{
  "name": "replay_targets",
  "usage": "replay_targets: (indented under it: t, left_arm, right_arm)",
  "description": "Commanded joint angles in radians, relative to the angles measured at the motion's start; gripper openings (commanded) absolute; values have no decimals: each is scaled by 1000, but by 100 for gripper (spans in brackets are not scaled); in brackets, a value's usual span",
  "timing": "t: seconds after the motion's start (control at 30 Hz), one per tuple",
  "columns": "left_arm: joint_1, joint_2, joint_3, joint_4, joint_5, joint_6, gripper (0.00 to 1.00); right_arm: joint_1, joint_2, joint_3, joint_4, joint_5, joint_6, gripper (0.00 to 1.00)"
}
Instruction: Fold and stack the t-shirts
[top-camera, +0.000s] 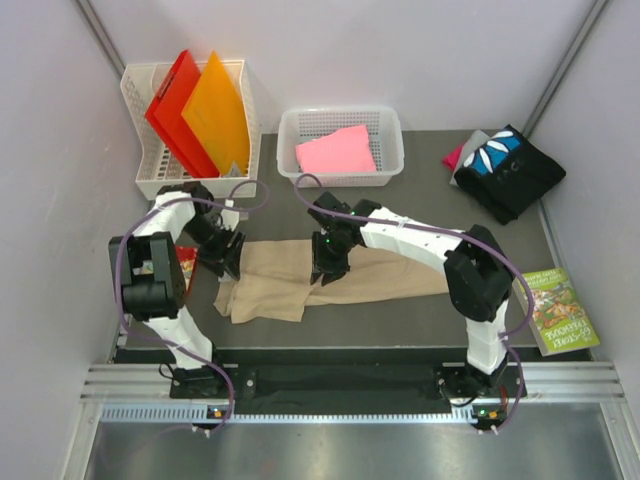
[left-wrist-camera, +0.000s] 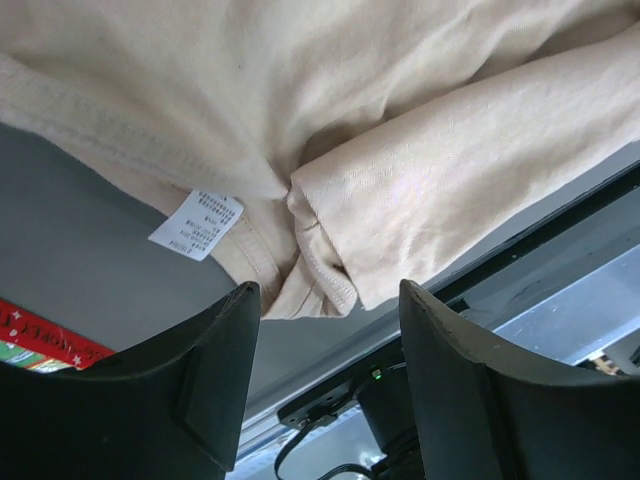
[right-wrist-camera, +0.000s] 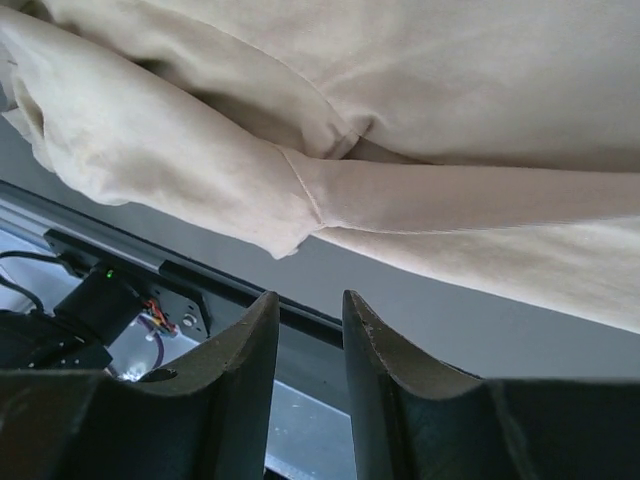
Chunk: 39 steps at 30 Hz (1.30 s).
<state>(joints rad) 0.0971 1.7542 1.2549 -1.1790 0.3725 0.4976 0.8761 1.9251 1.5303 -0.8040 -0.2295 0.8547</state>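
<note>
Grey tabletop (top-camera: 400, 325), walls on left, far and right; bare strip along the near edge and at right.
Tan t-shirt (top-camera: 390, 280) lies crumpled left of centre. Left gripper (top-camera: 226, 262) is over its left end, jaws released and empty. Right arm reaches left across the shirt; right gripper (top-camera: 328, 268) points down at mid-shirt, jaws narrowly parted, grasping nothing.

I work in what looks like a robotics lab cell: my left arm (top-camera: 160, 270) and right arm (top-camera: 420, 240) are bolted to a metal rail (top-camera: 350, 385) at the near edge of a dark table (top-camera: 400, 315). Bare white walls (top-camera: 50, 150) box the table in on three sides, and purple cables (top-camera: 120, 265) loop along both arms.
</note>
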Motion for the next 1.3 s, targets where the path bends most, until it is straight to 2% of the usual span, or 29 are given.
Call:
replay_targets:
  t: [0.0, 0.4, 0.7, 1.13, 1.27]
  left_arm:
    - [-13, 30, 60, 25, 54, -56, 63]
    - [-53, 93, 132, 94, -81, -105, 64]
    - [-74, 77, 114, 110, -107, -114, 64]
    - [-85, -16, 49, 70, -101, -117, 64]
    - [-94, -32, 41, 56, -93, -134, 64]
  right_arm:
    - [20, -8, -19, 60, -45, 38, 33]
    - [32, 61, -41, 103, -77, 58, 32]
    - [20, 107, -7, 114, -48, 53, 30]
    - [-40, 104, 36, 155, -36, 61, 7]
    - [-68, 103, 39, 178, -53, 64, 3]
